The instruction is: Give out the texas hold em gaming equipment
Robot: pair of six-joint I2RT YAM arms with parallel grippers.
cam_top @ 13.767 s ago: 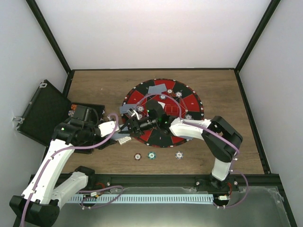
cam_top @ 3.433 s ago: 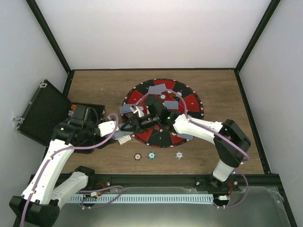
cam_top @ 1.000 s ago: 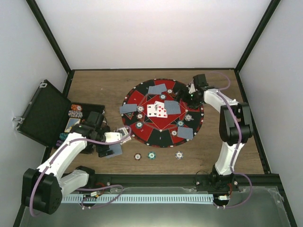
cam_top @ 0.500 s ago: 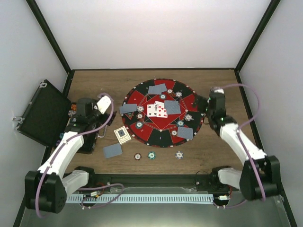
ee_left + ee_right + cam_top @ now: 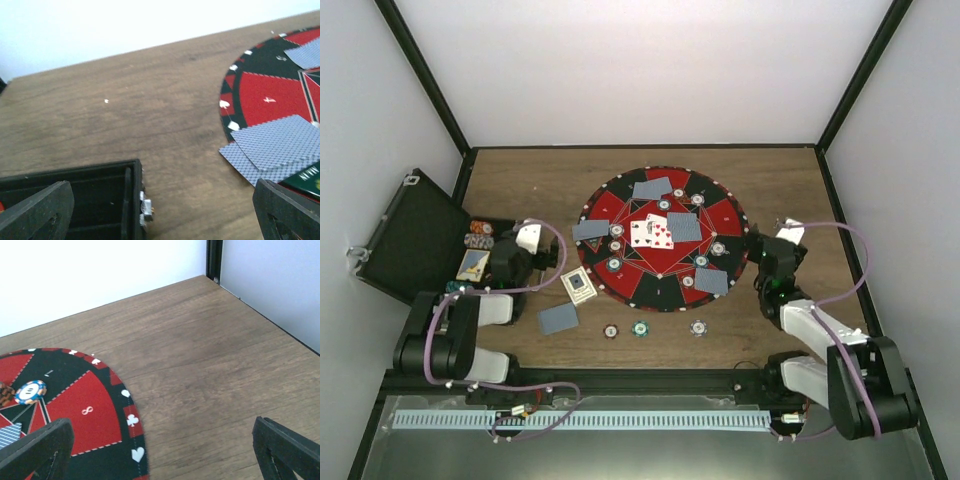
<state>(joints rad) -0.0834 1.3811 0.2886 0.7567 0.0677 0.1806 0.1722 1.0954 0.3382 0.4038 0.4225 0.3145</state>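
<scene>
Two grey-backed cards (image 5: 278, 144) overlap, the lower partly hidden.

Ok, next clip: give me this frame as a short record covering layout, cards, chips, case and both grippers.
surface: round red-and-black mat on the wooden table
centre: face-up cards fanned mid-mat
dealt: grey-backed cards at several spots on the mat
off mat: one stray card face down on the table, near-left
tokens: three chips in a row on the table; more on the mat
storage: black case open, far left
left: left gripper open, empty, by the case
right: right gripper open, empty, beside the mat's right edge
</scene>
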